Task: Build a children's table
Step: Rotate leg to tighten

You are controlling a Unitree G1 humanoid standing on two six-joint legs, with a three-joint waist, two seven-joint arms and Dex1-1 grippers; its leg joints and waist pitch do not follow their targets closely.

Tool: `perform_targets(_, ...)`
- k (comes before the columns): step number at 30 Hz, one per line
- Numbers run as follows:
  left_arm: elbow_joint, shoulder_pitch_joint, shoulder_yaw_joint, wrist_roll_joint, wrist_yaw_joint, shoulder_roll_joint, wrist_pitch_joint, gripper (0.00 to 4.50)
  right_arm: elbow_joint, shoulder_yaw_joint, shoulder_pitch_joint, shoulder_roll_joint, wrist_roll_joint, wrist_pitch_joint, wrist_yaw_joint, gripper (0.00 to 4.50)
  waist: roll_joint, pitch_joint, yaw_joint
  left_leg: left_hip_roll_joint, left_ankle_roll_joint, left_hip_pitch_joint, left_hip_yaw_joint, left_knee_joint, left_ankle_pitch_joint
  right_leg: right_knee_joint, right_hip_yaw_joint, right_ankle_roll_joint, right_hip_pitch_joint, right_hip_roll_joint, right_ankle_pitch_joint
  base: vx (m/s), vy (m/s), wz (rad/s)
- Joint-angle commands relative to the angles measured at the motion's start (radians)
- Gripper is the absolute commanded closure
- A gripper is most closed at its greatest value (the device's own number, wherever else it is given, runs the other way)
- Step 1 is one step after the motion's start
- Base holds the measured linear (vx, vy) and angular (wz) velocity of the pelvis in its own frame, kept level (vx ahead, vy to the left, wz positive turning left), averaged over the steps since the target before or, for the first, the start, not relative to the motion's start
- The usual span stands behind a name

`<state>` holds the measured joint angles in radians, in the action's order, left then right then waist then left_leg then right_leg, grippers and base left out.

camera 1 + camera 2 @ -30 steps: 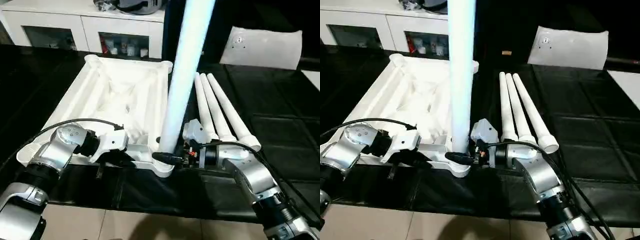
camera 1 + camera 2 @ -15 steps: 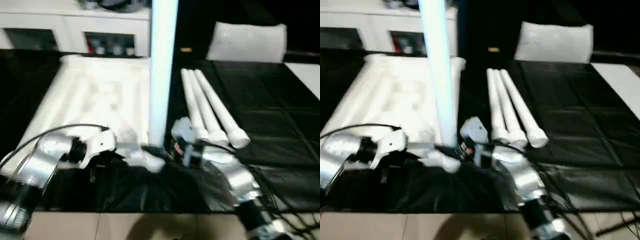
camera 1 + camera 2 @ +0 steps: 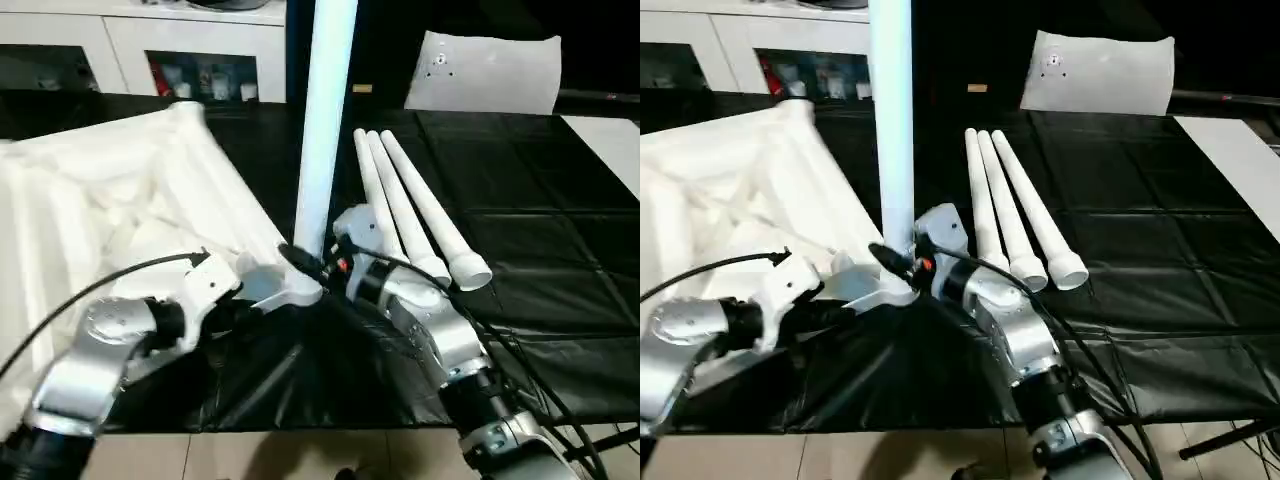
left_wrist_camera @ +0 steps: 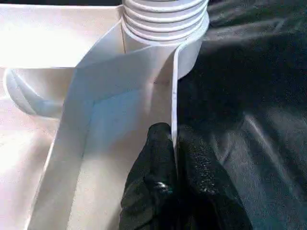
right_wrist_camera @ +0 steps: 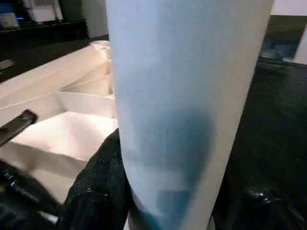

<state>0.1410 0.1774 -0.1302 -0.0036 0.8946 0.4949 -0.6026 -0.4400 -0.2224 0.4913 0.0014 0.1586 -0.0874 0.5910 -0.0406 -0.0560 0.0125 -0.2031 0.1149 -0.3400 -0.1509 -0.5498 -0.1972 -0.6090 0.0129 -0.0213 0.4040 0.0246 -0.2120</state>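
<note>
The children's table lies as parts on a black cover. Its white tabletop rests ribbed side up at the left, turned at an angle. One white leg stands upright in the near corner socket. My right gripper is shut on this leg just above the socket, a black finger showing on one side of it. My left gripper is shut on the tabletop's thin rim close to that corner. Three more legs lie side by side to the right.
A white flat bag lies at the back right of the black cover. A white cabinet stands behind. The cover's near edge meets the pale floor just below my forearms.
The camera has shifted. Beyond that, the tabletop has turned with the upright leg in it: its far end has swung left relative to the three lying legs. Both grippers keep their holds.
</note>
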Motion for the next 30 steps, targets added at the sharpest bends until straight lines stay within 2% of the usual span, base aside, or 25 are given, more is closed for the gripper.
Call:
perform_targets(1,0.045,0.019,-0.068,-0.026,0.003,-0.037,-0.008,4.5,-0.121,-0.038,-0.035,0.014,-0.043,-0.092,-0.017,2.61,0.014,0.022,-0.007,-0.018,-0.005,-0.014,-0.004,0.066,-0.267,0.091,-0.046,-0.136,-0.032,0.074,-0.303,0.0,0.0,0.0)
perform_targets(2,0.045,0.02,-0.069,-0.025,0.001,-0.037,-0.011,4.5,-0.124,-0.038,-0.034,0.014,-0.044,-0.091,-0.018,2.61,0.016,0.022,-0.008,-0.017,-0.004,-0.014,-0.003,0.065,-0.275,0.092,-0.047,-0.13,-0.031,0.076,-0.319,0.0,0.0,0.0)
perform_targets(3,0.042,0.023,-0.074,-0.02,-0.003,-0.033,-0.011,4.5,-0.129,-0.035,-0.031,0.017,-0.039,-0.092,-0.011,2.26,0.015,0.022,-0.007,-0.018,-0.002,-0.014,-0.003,0.066,-0.279,0.092,-0.046,-0.129,-0.031,0.075,-0.321,0.0,0.0,0.0)
perform_targets(5,0.042,0.024,-0.075,-0.017,-0.005,-0.031,-0.014,4.5,-0.131,-0.033,-0.03,0.019,-0.036,-0.092,-0.011,2.26,0.017,0.023,-0.008,-0.018,-0.002,-0.013,-0.003,0.065,-0.29,0.093,-0.047,-0.128,-0.029,0.075,-0.329,0.0,0.0,0.0)
perform_targets(6,0.041,0.028,-0.073,-0.015,-0.008,-0.03,-0.021,4.5,-0.132,-0.029,-0.029,0.023,-0.027,-0.1,-0.005,2.03,0.019,0.023,-0.008,-0.018,-0.001,-0.012,-0.002,0.065,-0.29,0.092,-0.047,-0.13,-0.029,0.075,-0.323,0.0,0.0,0.0)
perform_targets(9,0.039,0.034,-0.074,-0.015,-0.014,-0.028,-0.025,4.5,-0.138,-0.027,-0.028,0.024,-0.033,-0.092,-0.012,1.81,0.021,0.027,-0.009,-0.018,-0.001,-0.011,-0.003,0.064,-0.264,0.089,-0.046,-0.146,-0.032,0.073,-0.27,0.0,0.0,0.0)
perform_targets(11,0.036,0.038,-0.074,-0.016,-0.018,-0.026,-0.023,4.5,-0.141,-0.024,-0.028,0.024,-0.035,-0.087,-0.015,1.69,0.022,0.031,-0.013,-0.019,0.0,-0.012,-0.006,0.061,-0.235,0.084,-0.045,-0.158,-0.036,0.073,-0.209,0.0,0.0,0.0)
perform_targets(12,0.032,0.042,-0.074,-0.017,-0.019,-0.024,-0.02,4.5,-0.142,-0.019,-0.03,0.024,-0.029,-0.088,-0.009,1.43,0.022,0.031,-0.017,-0.018,-0.002,-0.012,-0.007,0.06,-0.22,0.081,-0.045,-0.163,-0.037,0.073,-0.178,0.0,0.0,0.0)
perform_targets(14,0.024,0.046,-0.072,-0.017,-0.02,-0.022,-0.015,4.5,-0.141,-0.022,-0.034,0.016,-0.042,-0.074,-0.016,1.38,0.023,0.033,-0.02,-0.017,0.0,-0.012,-0.008,0.058,-0.191,0.077,-0.044,-0.174,-0.042,0.072,-0.125,0.0,0.0,0.0)
perform_targets(15,0.018,0.049,-0.074,-0.013,-0.017,-0.015,-0.006,4.5,-0.138,-0.03,-0.039,0.005,-0.056,-0.064,-0.015,1.21,0.027,0.035,-0.022,-0.017,0.001,-0.01,-0.009,0.056,-0.186,0.076,-0.043,-0.178,-0.042,0.072,-0.114,0.0,0.0,0.0)
perform_targets(17,-0.006,0.058,-0.075,-0.006,-0.011,-0.003,0.014,4.5,-0.095,-0.034,-0.076,-0.019,-0.046,-0.07,0.028,1.08,0.024,0.039,-0.03,-0.016,-0.008,-0.011,-0.011,0.052,-0.14,0.07,-0.043,-0.182,-0.049,0.07,-0.042,0.0,0.0,0.0)
perform_targets(18,-0.011,0.06,-0.073,-0.007,-0.01,-0.001,0.017,4.5,-0.084,-0.033,-0.083,-0.022,-0.045,-0.072,0.031,0.99,0.03,0.041,-0.032,-0.016,-0.008,-0.01,-0.01,0.051,-0.127,0.066,-0.042,-0.186,-0.051,0.07,-0.017,0.0,0.0,0.0)
perform_targets(19,-0.014,0.061,-0.073,-0.008,-0.01,0.0,0.019,4.5,-0.079,-0.032,-0.087,-0.023,-0.046,-0.072,0.03,0.88,0.027,0.042,-0.034,-0.017,-0.013,-0.012,-0.012,0.049,-0.099,0.062,-0.041,-0.19,-0.054,0.07,0.036,0.0,0.0,0.0)
perform_targets(20,-0.025,0.067,-0.071,-0.01,-0.005,0.006,0.025,4.5,-0.041,-0.028,-0.11,-0.038,-0.036,-0.084,0.044,0.78,0.028,0.041,-0.038,-0.016,-0.014,-0.011,-0.012,0.049,-0.092,0.061,-0.04,-0.193,-0.055,0.069,0.052,0.0,0.0,0.0)
perform_targets(24,-0.047,0.08,-0.074,-0.013,0.015,0.023,0.043,4.5,0.034,-0.021,-0.15,-0.064,-0.012,-0.096,0.072,0.57,0.031,0.04,-0.046,-0.015,-0.01,-0.009,-0.012,0.049,-0.106,0.063,-0.04,-0.188,-0.058,0.07,0.041,0.0,0.0,0.0)
perform_targets(26,-0.064,0.09,-0.08,-0.015,0.034,0.036,0.063,4.5,0.113,-0.026,-0.183,-0.094,0.008,-0.136,0.106,0.33,0.03,0.04,-0.047,-0.015,-0.01,-0.01,-0.011,0.049,-0.117,0.063,-0.04,-0.181,-0.06,0.07,0.019,0.0,0.0,0.0)
perform_targets(28,-0.101,0.102,-0.086,-0.018,0.066,0.051,0.123,4.5,0.222,-0.035,-0.221,-0.141,0.033,-0.177,0.158,0.16,0.03,0.04,-0.05,-0.013,-0.017,-0.011,-0.01,0.047,-0.114,0.066,-0.04,-0.172,-0.063,0.069,0.009,0.0,0.0,0.0)
perform_targets(30,-0.124,0.107,-0.093,-0.018,0.088,0.06,0.155,4.5,0.277,-0.039,-0.24,-0.175,0.031,-0.17,0.184,0.04,0.029,0.039,-0.048,-0.014,-0.019,-0.013,-0.01,0.047,-0.122,0.068,-0.04,-0.172,-0.061,0.071,-0.015,0.0,0.0,0.0)
